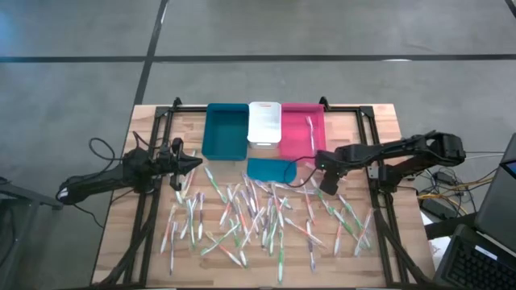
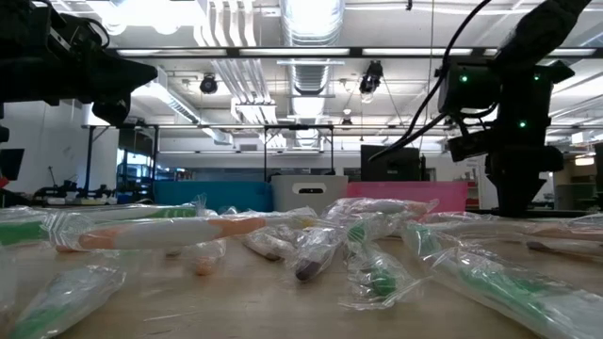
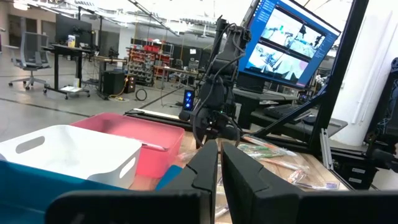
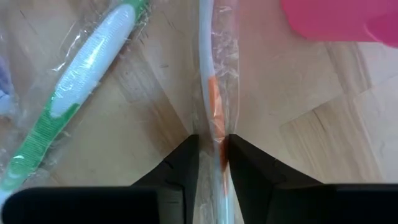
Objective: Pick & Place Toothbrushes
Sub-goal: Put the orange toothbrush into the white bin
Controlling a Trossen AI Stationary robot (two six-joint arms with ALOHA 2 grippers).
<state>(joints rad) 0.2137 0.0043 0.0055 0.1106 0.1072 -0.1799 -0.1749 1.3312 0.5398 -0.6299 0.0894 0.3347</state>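
right gripper closing around a wrapped toothbrush on the desk

seen from the right wrist, the right gripper points down at the pale wooden desk, and its two dark fingers stand on either side of a thin white toothbrush with an orange band, sealed in clear plastic. the fingers are still a little apart, so the gripper is still closing on this toothbrush, which lies flat on the wood and runs straight out ahead between the fingers. just beside it lies a second wrapped toothbrush, white with a green handle, angled away and apart from the fingers. a corner of the pink plastic bin shows beyond.

from above, the right gripper sits at the right end of the scattered toothbrushes, which cover the nearer half of the desk in a loose spread. it is near the flat teal lid-like piece and in front of the pink bin. farther back three bins stand in a row, touching: a teal bin, a white bin and the pink one, which holds one toothbrush.

the left gripper hangs over the left side of the desk, near the teal bin, with its fingers clenched nearly together and nothing between them.
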